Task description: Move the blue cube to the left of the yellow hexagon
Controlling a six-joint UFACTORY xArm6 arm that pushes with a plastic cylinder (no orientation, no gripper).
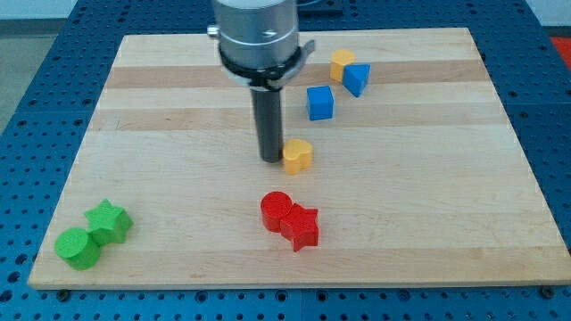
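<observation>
— Resting on worktop (178, 107): tip (271, 160), touching left side of yellow heart-like block (298, 155), mid-board.
— Claw state?
— No claw fitted; plain rod only, holding nothing.
— Blue cube (320, 102)?
— Far right of tip, apart from it. Farther right still: yellow hexagon (342, 64) touching second blue block (357, 78).
— Remainder?
— Near centre: red cylinder (276, 211) against red star (302, 226). Near left: green star (109, 221), green cylinder (78, 248), touching.
</observation>
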